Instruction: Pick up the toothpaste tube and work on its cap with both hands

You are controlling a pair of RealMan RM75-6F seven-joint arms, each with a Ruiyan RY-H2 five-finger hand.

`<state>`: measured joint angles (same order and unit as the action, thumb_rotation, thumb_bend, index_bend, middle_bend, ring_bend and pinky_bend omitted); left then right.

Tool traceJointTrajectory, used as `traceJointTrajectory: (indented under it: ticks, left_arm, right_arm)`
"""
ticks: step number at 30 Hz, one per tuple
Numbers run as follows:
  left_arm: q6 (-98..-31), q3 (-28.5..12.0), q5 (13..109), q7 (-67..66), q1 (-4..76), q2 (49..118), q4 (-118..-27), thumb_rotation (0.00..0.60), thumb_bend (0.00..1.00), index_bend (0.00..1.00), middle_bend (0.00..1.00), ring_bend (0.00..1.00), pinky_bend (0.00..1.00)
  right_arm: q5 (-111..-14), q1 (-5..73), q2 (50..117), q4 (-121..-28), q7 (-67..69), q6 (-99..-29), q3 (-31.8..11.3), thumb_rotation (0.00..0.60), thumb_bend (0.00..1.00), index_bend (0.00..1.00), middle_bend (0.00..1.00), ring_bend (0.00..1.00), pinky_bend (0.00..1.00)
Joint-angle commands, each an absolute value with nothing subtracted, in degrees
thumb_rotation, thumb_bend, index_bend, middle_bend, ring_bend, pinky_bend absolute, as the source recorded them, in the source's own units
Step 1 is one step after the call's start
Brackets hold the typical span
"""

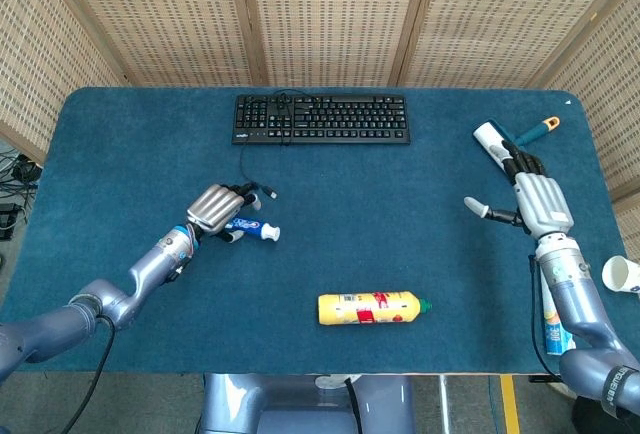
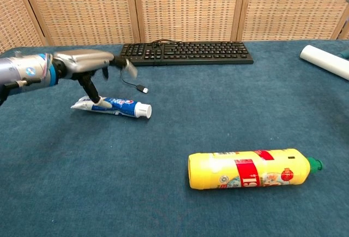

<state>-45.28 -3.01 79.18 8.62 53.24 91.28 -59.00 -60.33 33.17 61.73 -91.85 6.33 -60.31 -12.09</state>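
Tube: the toothpaste tube [image 2: 112, 106] lies flat on the desk [image 1: 400, 214], cap [image 2: 143, 110] on and pointing toward the yellow bottle [image 2: 250, 169].
Progress: I judge the lift counts as done; the tube has been set back down.
My left hand [image 2: 90, 62]: just above the tube, fingers spread, one fingertip touching it, gripping nothing.
My right hand [image 1: 535, 201]: well apart, spread, holding nothing.

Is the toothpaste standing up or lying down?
Lying down. The toothpaste tube rests flat on the blue table, white cap still on and pointing sideways. The left hand touches it with a fingertip.
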Motion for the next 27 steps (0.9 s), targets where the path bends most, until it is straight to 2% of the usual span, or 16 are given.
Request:
traceJointTrajectory:
  ticks: [1,4,6,11,15,18,19,21,23,24,26,27]
  left_arm:
    - [-52.14,-5.33,79.5,11.7,50.31,87.9,-63.08,0.6,0.0,0.0,0.0,0.0,0.08]
    - [-57.84,-7.0,78.62,13.7,46.84,83.96,-67.89,0.6,0.0,0.0,0.0,0.0,0.01]
    - [-60.04,-7.44,77.91,13.68,45.0,81.78,-70.56,0.597,0.0,0.0,0.0,0.0,0.0]
    - [-68.61,-6.81,73.22,9.0,35.7,73.43,-82.79,0.517,0.0,0.0,0.0,0.0,0.0]
    - [-73.29,-5.35,70.91,4.63,30.47,70.06,-88.83,0.533,0.0,0.0,0.0,0.0,0.0]
    - [-76.15,-3.61,70.43,2.57,26.88,67.62,-92.21,0.58,0.0,0.0,0.0,0.0,0.0]
    - [-77.32,-2.8,70.55,1.83,25.45,66.74,-93.13,0.594,0.0,0.0,0.0,0.0,0.0]
    - [-79.08,-0.88,71.04,1.04,22.49,64.76,-94.78,0.6,0.0,0.0,0.0,0.0,0.0]
    - [-81.51,2.04,72.22,1.71,18.52,62.94,-94.68,0.6,0.0,0.0,0.0,0.0,0.0]
    - [-82.0,2.42,73.02,2.34,17.77,62.76,-94.26,0.6,0.0,0.0,0.0,0.0,0.0]
    - [-82.48,2.88,73.95,3.42,16.53,62.82,-93.09,0.6,0.0,0.0,0.0,0.0,0.0]
    - [-82.61,3.07,74.36,3.92,15.99,62.95,-92.44,0.6,0.0,0.0,0.0,0.0,0.0]
  right_arm:
    - [-62.58,31.57,60.91,-92.24,6.21,-62.35,-11.51,0.0,0.0,0.0,0.0,0.0,0.0]
    - [-66.18,29.46,60.6,-91.72,4.4,-66.04,-10.18,0.0,0.0,0.0,0.0,0.0,0.0]
    - [-68.14,28.41,60.82,-90.94,2.97,-68.23,-9.43,0.0,0.0,0.0,0.0,0.0,0.0]
    - [-74.45,24.15,62.42,-87.65,-5.47,-77.89,-6.77,0.0,0.0,0.0,0.0,0.0,0.0]
    - [-76.48,21.84,63.38,-86.7,-8.82,-81.94,-5.85,0.0,0.0,0.0,0.0,0.0,0.0]
    - [-78.02,20.23,63.9,-86.11,-11.03,-84.59,-5.13,0.0,0.0,0.0,0.0,0.0,0.0]
    - [-78.63,19.53,64.12,-85.94,-11.56,-85.6,-4.84,0.016,0.0,0.0,0.0,0.0,0.0]
    - [-79.76,17.97,64.55,-85.72,-12.14,-87.4,-4.15,0.127,0.0,0.0,0.0,0.0,0.0]
    - [-80.63,15.9,65.12,-85.04,-12.6,-88.99,-2.81,0.317,0.0,0.0,0.0,0.0,0.0]
    - [-80.82,15.47,65.35,-84.74,-12.63,-89.23,-2.67,0.363,0.0,0.0,0.0,0.0,0.0]
    - [-80.85,14.74,65.57,-84.3,-13.02,-89.08,-2.33,0.493,0.0,0.0,0.0,0.0,0.0]
    - [-80.8,14.37,65.62,-84.19,-13.36,-89.05,-2.2,0.535,0.0,0.0,0.0,0.0,0.0]
